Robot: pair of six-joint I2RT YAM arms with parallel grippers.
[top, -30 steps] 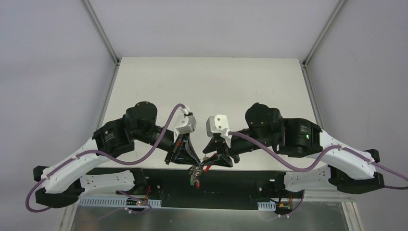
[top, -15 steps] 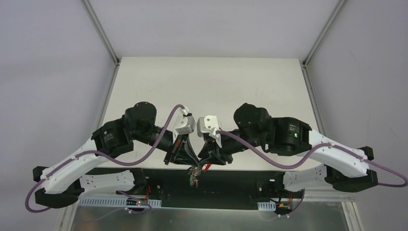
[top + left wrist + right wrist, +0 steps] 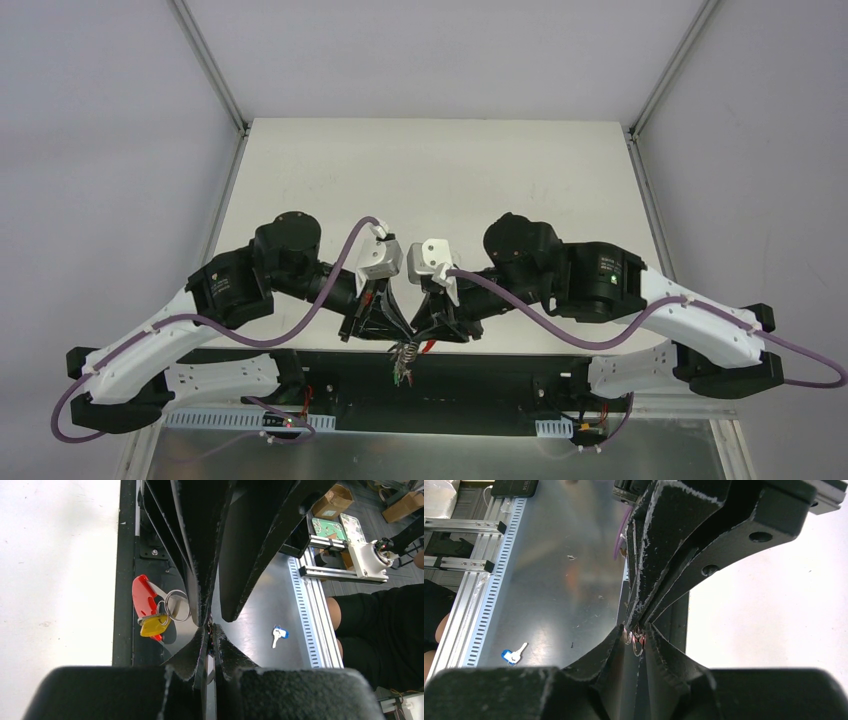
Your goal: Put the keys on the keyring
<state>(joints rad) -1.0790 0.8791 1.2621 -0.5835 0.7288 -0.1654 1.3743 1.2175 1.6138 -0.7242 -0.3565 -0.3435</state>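
Against a second ago, finds the right gripper point(image 3: 425, 338) shifted a little leftward, tip to tip with the left gripper point(image 3: 398, 335) over the near edge of the table point(image 3: 430, 180); finds the left arm barely shifted. Shows the keyring point(image 3: 405, 358) dangling as a small metal cluster just below the meeting tips, off the table edge. From the left wrist, shows the left fingers point(image 3: 192, 652) pressed together, pinching thin metal of the keyring at their tips, with a red plastic piece point(image 3: 142, 596) and a yellow tag point(image 3: 154, 626) hanging on a metal ring point(image 3: 177, 605) just beside them. From the right wrist, shows the right fingers point(image 3: 604, 652) a narrow gap apart with small metal loops point(image 3: 634, 640) in that gap; cannot tell whether the pads press on them. Shows also a blue-tagged key point(image 3: 514, 655) lying alone on the metal sheet point(image 3: 549, 580) below, well apart from both claws.
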